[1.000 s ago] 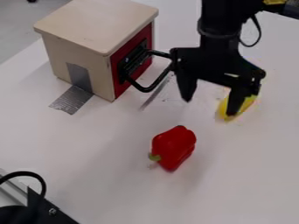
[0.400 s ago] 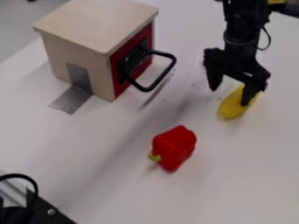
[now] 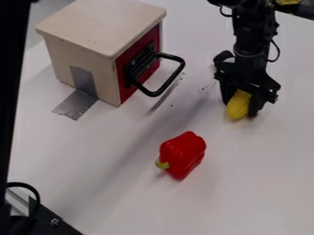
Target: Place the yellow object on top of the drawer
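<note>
The black gripper (image 3: 242,104) is low over the table at the right, pointing down, its fingers closed on the two sides of the yellow object (image 3: 237,106). That object is rounded and elongated, like a corn cob. Its near end shows between the fingers, while its far part is hidden under the gripper. At the upper left stands the drawer (image 3: 86,69), a pale wooden box with a flat top, a red front and a black loop handle (image 3: 173,77) facing the gripper's side.
A red bell pepper (image 3: 182,155) lies near the middle of the white table (image 3: 141,193). Grey tape (image 3: 76,104) runs from the box's side onto the table. Black equipment (image 3: 46,219) occupies the lower left corner, and a dark vertical shape stands along the left edge.
My gripper has come down at the right and its fingers have closed around the yellow object, which has turned and shifted slightly left. A dark shape has entered at the left edge.
</note>
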Tool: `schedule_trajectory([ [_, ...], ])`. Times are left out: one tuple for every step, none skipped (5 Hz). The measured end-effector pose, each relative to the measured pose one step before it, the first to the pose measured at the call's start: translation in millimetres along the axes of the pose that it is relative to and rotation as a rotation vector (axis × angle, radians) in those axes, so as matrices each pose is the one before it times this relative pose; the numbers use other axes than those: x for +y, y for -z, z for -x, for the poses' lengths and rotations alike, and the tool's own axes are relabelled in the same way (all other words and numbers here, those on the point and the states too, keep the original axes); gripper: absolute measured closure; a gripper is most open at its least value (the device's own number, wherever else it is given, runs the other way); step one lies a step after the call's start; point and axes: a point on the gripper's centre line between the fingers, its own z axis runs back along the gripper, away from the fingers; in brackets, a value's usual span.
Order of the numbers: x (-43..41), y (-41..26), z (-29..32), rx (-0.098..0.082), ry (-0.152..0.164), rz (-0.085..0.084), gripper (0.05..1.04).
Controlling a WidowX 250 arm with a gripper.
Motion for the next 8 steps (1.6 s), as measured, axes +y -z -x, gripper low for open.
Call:
schedule_trajectory([
  [-0.13,-2.03,4.33,0.0123,0.0045,0.0004,0.456],
  [3.9,-30.12,0.49,-0.0297,-0.0163,-0.0039,0.456],
  [22.07,-59.04,5.98,-0.0744,-0.0498,-0.0283,0.456],
  [24.42,-47.08,14.06,-0.0089,-0.0436,-0.0372,0.456],
  [46.09,-16.79,22.77,0.0131,-0.0238,-0.0363,0.456],
  [34.49,1.5,10.94,0.0138,-0.0422,-0.0107,0.456],
  [36.34,12.32,8.27,0.0253,-0.0515,-0.0081,0.456],
  [15.17,19.28,-4.43,0.0369,-0.0016,0.019,0.456],
])
